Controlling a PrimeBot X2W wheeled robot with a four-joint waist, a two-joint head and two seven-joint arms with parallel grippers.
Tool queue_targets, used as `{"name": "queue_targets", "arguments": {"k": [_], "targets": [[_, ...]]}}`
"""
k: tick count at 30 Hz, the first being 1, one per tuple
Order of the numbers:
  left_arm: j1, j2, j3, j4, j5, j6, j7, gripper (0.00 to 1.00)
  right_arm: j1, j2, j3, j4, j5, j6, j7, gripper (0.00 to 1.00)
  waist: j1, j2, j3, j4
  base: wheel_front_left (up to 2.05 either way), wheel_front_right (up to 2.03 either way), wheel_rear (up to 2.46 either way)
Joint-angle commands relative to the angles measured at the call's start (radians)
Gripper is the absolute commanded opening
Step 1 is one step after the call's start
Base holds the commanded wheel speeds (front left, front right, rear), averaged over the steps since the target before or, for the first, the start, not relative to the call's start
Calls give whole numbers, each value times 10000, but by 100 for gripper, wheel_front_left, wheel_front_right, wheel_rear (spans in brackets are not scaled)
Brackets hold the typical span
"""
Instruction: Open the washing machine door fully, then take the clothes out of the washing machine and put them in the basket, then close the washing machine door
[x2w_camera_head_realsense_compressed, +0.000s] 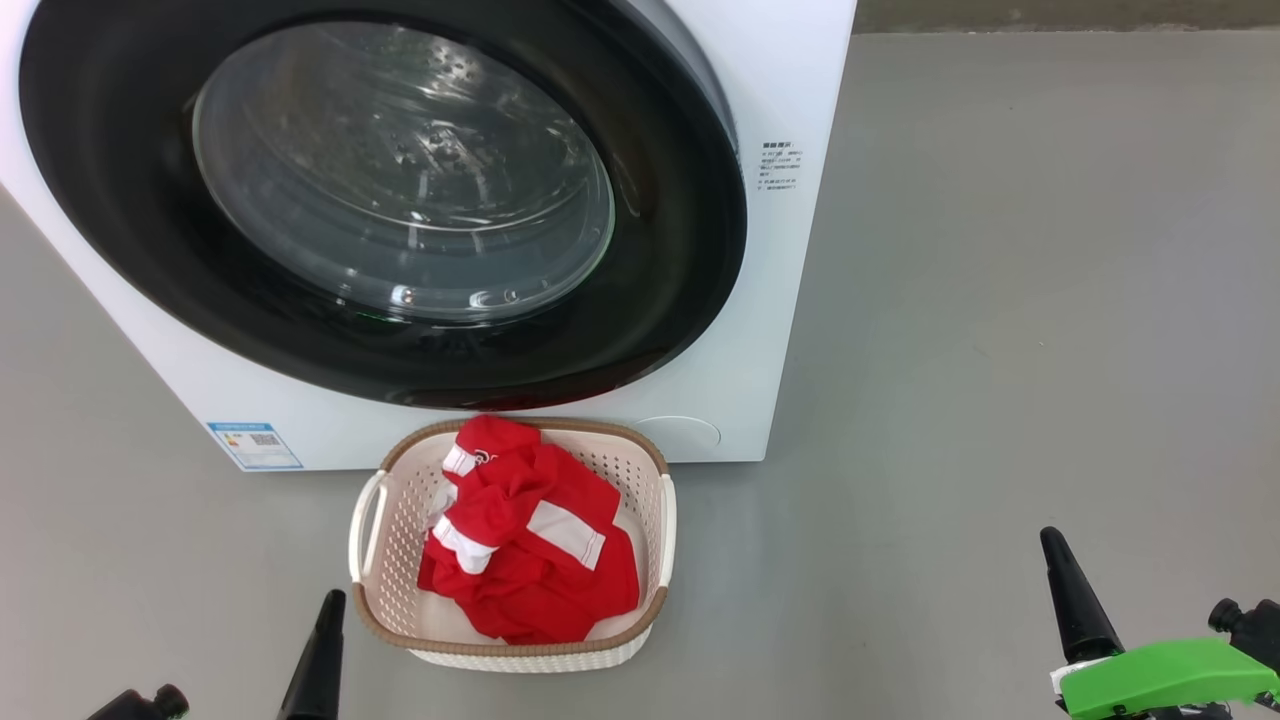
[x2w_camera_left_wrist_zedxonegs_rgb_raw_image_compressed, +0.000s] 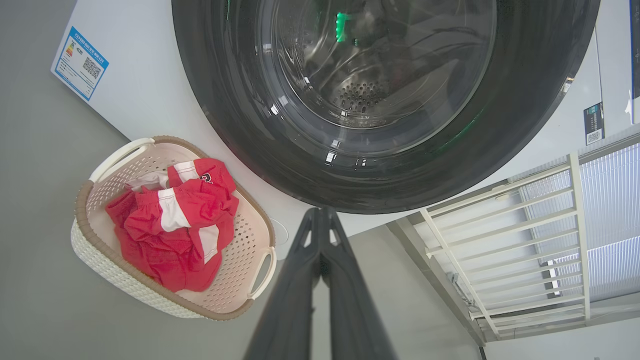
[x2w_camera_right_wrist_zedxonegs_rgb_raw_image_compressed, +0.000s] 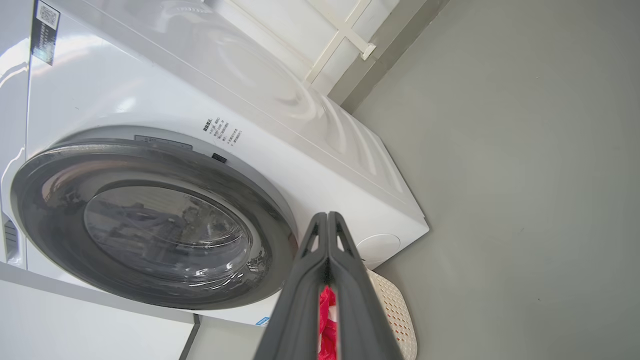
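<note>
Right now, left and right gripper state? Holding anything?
Left gripper: closed, tips together, holding nothing.
Right gripper: closed, holding nothing; the red between its fingers is the clothes lying in the basket behind.

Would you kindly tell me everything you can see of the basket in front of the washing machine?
The basket is a small rectangular cream plastic tub with rounded corners, perforated sides, a brown woven-look rim and a looped handle on two opposite sides. It stands upright on the grey floor just before the washing machine; whether they touch is unclear. Red and white clothes lie heaped inside.
</note>
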Motion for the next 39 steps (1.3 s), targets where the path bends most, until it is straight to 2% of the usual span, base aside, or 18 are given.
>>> {"name": "queue_targets", "arguments": {"k": [1, 39], "targets": [[-461, 93, 295, -199, -355, -42, 78, 0, -460, -183, 35, -262, 386, -5, 95, 0, -1, 0, -24, -8, 0, 0, 0], [-844, -48, 817, -130, -3926, -63, 1148, 0, -1073, -262, -147, -298, 4045, -8, 1190, 0, -1, 0, -403, -130, 0, 0, 0]]}}
